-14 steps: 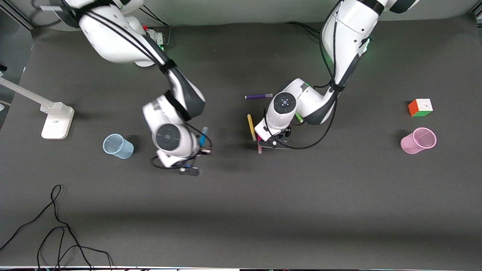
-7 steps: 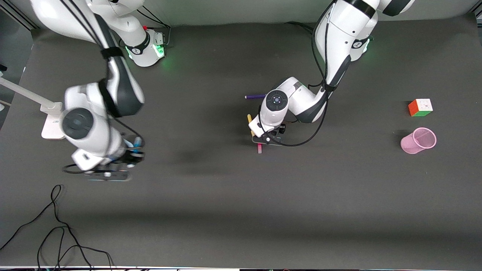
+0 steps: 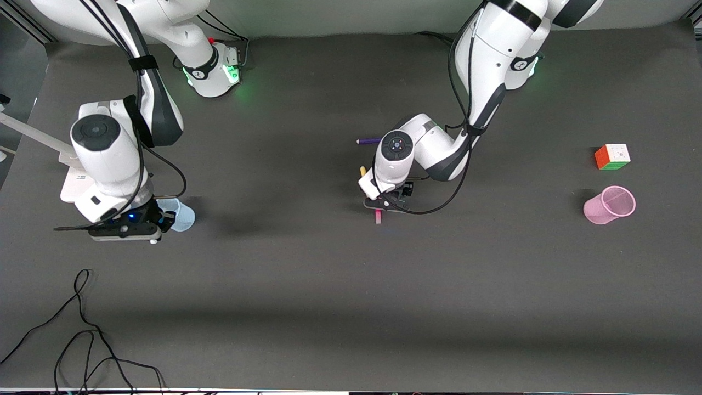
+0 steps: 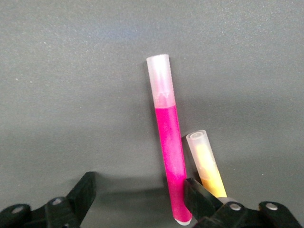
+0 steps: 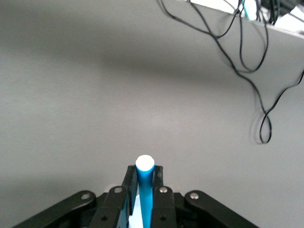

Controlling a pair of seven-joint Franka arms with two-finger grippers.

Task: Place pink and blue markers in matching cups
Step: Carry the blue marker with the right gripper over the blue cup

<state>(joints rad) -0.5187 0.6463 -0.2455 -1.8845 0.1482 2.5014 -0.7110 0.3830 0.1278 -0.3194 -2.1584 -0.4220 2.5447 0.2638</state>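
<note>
My right gripper [image 3: 156, 219] is shut on the blue marker [image 5: 145, 194], held upright with its white tip up, right over the pale blue cup [image 3: 182, 215]. The marker is hidden in the front view. My left gripper [image 3: 386, 204] is open, low over the pink marker [image 3: 378, 218] lying on the table. In the left wrist view the gripper [image 4: 142, 202] straddles the magenta marker [image 4: 169, 142], which lies close against one finger [image 4: 200, 199]. The pink cup [image 3: 610, 204] stands toward the left arm's end of the table.
A yellow pen [image 4: 207, 164] lies beside the pink marker, just outside the left fingers. A purple pen [image 3: 368, 141] lies farther from the front camera. A colour cube [image 3: 612, 157] sits near the pink cup. A white lamp base [image 3: 74, 184] and loose cables [image 3: 82, 323] are at the right arm's end.
My right arm has swung with the blue marker from mid-table toward its own end and now hangs over the pale blue cup. My left gripper has shifted slightly sideways across the pink marker.
</note>
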